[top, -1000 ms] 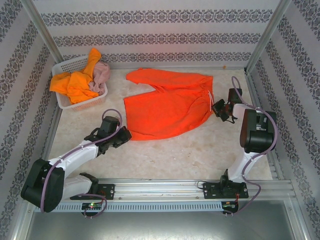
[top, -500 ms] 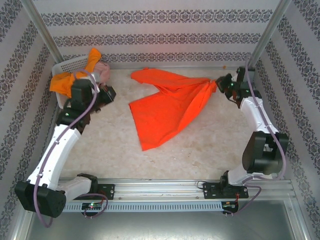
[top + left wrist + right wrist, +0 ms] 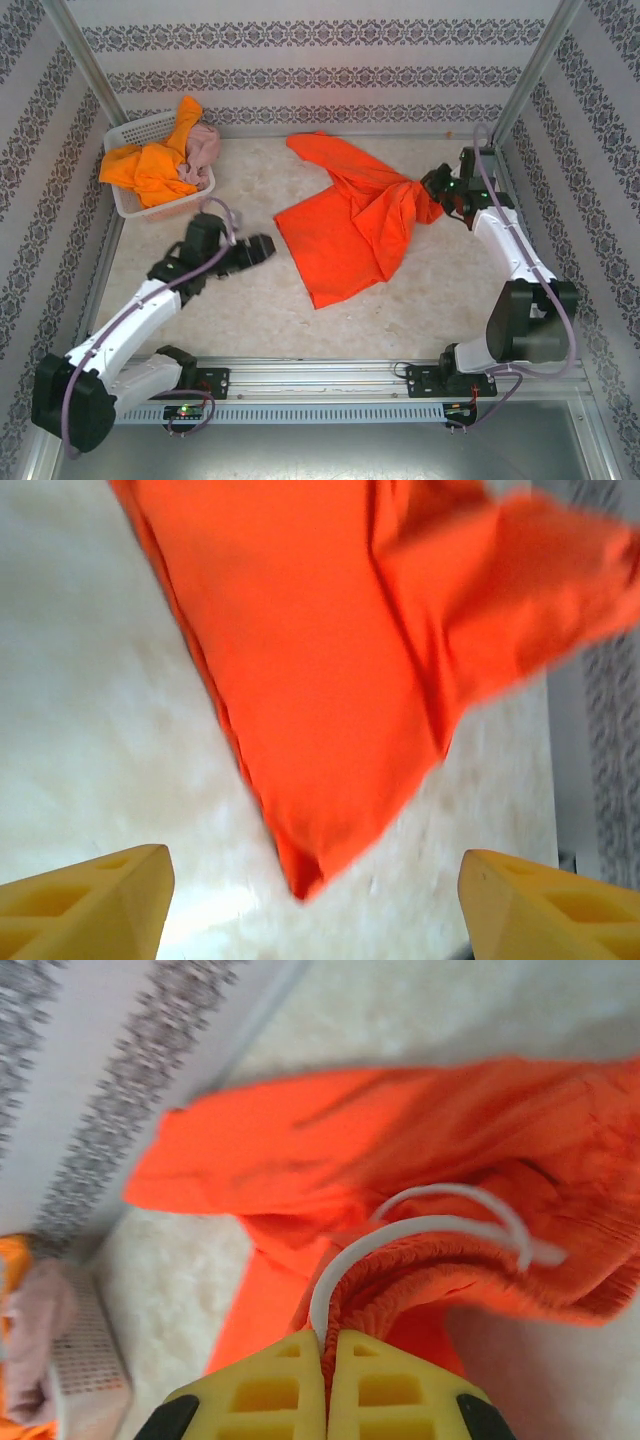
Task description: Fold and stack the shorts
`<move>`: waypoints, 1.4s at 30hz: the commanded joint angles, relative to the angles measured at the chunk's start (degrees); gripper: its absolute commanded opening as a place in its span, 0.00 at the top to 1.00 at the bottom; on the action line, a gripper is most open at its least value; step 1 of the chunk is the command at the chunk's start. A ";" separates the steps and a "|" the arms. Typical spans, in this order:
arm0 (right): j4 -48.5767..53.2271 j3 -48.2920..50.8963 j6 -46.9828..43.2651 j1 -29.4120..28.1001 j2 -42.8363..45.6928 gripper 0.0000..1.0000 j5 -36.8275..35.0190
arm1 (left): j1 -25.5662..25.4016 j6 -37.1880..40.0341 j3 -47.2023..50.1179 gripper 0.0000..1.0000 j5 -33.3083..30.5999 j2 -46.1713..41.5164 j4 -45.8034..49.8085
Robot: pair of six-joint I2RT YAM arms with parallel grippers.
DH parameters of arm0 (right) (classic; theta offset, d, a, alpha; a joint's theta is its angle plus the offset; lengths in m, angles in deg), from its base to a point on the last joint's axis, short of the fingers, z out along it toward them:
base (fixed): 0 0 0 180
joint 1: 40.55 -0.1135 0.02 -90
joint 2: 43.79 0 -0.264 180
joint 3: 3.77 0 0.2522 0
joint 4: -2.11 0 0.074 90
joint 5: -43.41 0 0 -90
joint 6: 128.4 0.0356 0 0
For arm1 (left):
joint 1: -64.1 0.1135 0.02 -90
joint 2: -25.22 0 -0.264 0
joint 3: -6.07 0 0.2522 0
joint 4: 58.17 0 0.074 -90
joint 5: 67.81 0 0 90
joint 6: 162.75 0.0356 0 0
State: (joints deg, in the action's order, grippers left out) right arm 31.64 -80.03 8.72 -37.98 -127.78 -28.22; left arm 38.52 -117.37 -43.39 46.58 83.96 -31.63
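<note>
One pinch: right gripper [image 3: 437, 190] clamps the red-orange shorts [image 3: 350, 215] by the waistband, left gripper [image 3: 262, 247] gapes empty, hem just ahead; a tug could free them

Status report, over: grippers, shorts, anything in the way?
Left gripper open, empty, near the red-orange shorts. Right gripper shut on their waistband, cloth bunched. Nothing blocking; other shorts in the basket.

A pale, marbled worktop [image 3: 250, 310] sits evenly lit inside a three-sided enclosure of white walls [image 3: 320, 60] banded with grey floral patterning, with slanting metal posts [image 3: 85, 65] at the two far corners and a long aluminium rail [image 3: 320, 372] running along its near edge.
</note>
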 commanded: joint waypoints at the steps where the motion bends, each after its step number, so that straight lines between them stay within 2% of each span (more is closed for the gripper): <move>1: -0.48 1.98 -1.80 0.16 -0.21 1.00 -1.89 | -4.35 -7.47 4.47 0.22 -1.33 1.06 -10.68; 5: -0.72 3.92 -2.13 0.16 -0.04 1.00 -1.93 | -9.59 -13.22 9.97 0.20 -4.51 2.87 -18.70; 10: -0.83 5.37 -2.46 0.33 0.65 1.00 -2.37 | -14.23 -16.26 8.41 0.20 -3.91 10.90 -25.40; 13: -1.00 6.14 -2.38 0.59 0.97 1.00 -2.24 | -16.27 -18.46 6.71 0.24 -1.48 17.90 -30.72; 17: -0.97 7.02 -2.60 1.41 1.67 1.00 -1.85 | -18.94 -19.51 4.57 0.29 -1.87 24.36 -31.79; 28: -1.52 8.83 -2.71 3.06 2.95 1.00 -1.02 | -20.16 -19.99 3.69 0.44 -5.62 28.39 -32.10; 33: -2.23 9.41 -2.06 3.12 2.43 1.00 -0.11 | -20.21 -19.84 0.59 0.51 -4.18 32.77 -34.19; 37: -2.21 9.64 -2.17 3.14 2.49 1.00 0.00 | -20.22 -19.29 -0.48 0.65 -4.47 34.53 -33.88; 41: -2.04 9.90 -2.23 3.53 2.79 1.00 0.06 | -19.74 -18.14 -0.96 0.97 -5.00 33.31 -33.22; 42: -2.00 9.85 -2.25 3.71 2.93 1.00 0.24 | -19.35 -17.54 -1.19 1.00 -5.26 32.29 -32.21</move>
State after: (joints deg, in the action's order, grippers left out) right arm 30.00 -70.96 6.62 -35.09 -125.98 -29.11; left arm 19.11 -136.60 -43.02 42.47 118.06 -63.59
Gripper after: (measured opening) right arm 0.051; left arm 0.041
